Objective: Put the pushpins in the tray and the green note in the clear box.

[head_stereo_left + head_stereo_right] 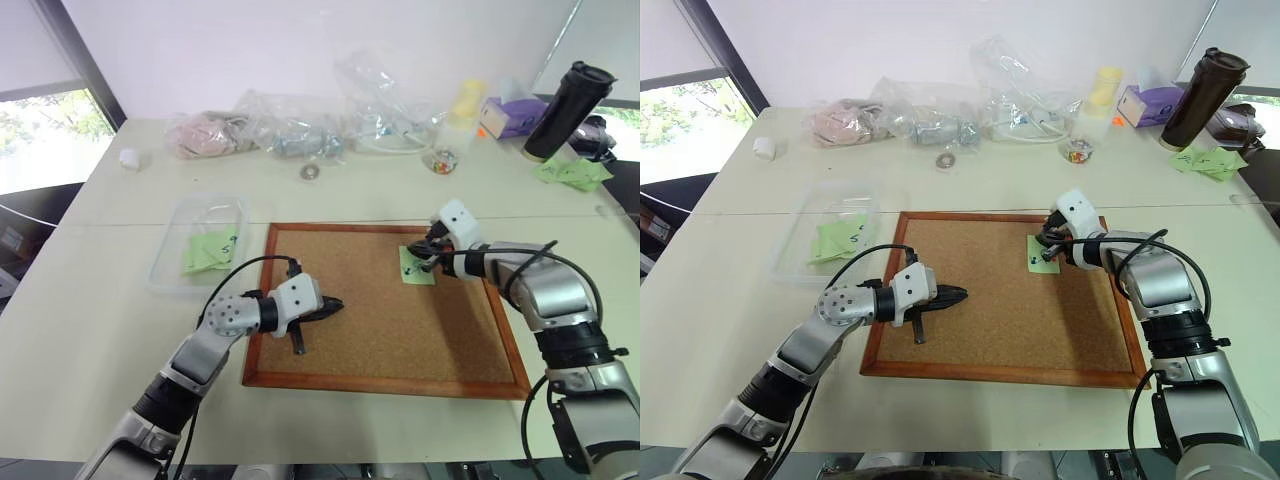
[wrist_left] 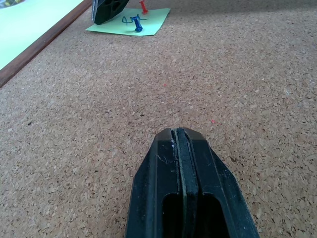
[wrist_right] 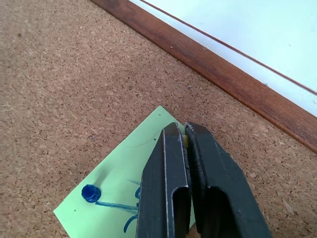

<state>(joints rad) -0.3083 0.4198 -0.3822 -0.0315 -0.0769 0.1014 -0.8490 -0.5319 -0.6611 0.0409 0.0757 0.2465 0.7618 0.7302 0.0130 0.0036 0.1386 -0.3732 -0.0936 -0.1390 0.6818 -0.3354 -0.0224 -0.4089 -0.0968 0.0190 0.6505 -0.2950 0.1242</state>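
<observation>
Pinching over the green note [image 3: 116,191] on the cork board [image 1: 385,320]
Right gripper [image 3: 184,134] closed at a yellowish pin; left gripper [image 2: 178,141] closed, empty.

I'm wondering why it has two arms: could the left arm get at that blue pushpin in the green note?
Probably yes: only bare cork board lies between the left end effector and the blue pushpin, though the right end effector, shut at the green note, crowds it.

green note [image 3: 111,198] partly hidden under right gripper [image 3: 179,131], whatever its shut tips pinch too small to tell
</observation>
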